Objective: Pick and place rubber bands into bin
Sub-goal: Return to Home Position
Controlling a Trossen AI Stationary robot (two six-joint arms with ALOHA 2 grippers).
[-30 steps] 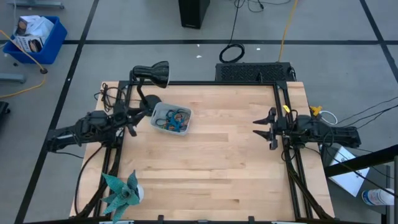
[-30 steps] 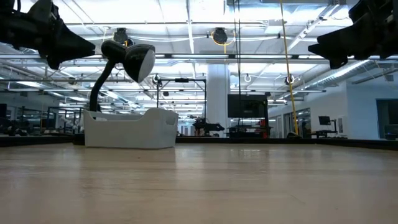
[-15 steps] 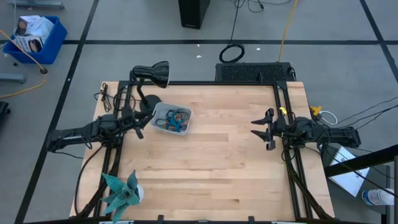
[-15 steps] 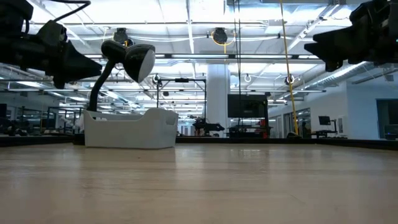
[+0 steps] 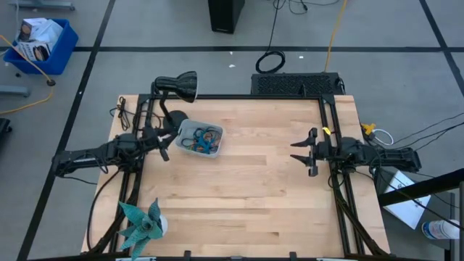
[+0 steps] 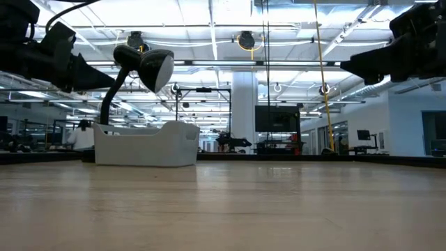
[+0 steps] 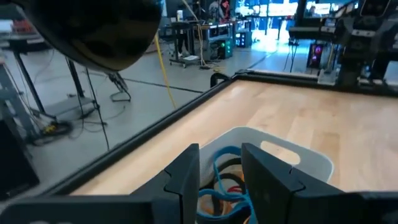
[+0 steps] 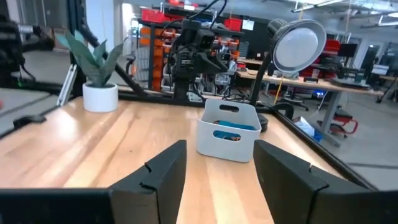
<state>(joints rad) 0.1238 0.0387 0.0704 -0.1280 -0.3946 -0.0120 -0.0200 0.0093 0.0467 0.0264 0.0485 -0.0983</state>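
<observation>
**A:** Where are the rubber bands [image 5: 204, 138] at this moment?

**B:** They lie all together inside the bin [image 5: 220, 133], a tangle of blue, orange and a little red. The bin stands on the far left part of the desk [image 5: 254, 188], just beside the foot of the lamp [image 5: 181, 85]. On the bare wood I find no loose band, as far as the high view lets me see.

**A:** And the two grippers?

**B:** The left gripper [image 5: 164, 143] hovers just left of the bin, above the desk, near its wall but not touching it. Its jaws are a little apart and hold nothing. Through the gap, its own camera looks at the bands in the bin. The right gripper [image 5: 301, 153] hangs over the right side of the desk, well apart from the bin. Its jaws are partly open and also empty.

**A:** So which step is in hand?

**B:** I judge that the collecting is finished, and the step now is the return of both arms to their rest position.

**A:** What does the next move ask for?

**B:** Mainly care on the left side. The left arm should go away from the bin toward its own edge without catching the bin's wall or the lamp, because I think such a light tray slides easily. The right arm has free space around it and needs only to fold back.
</observation>
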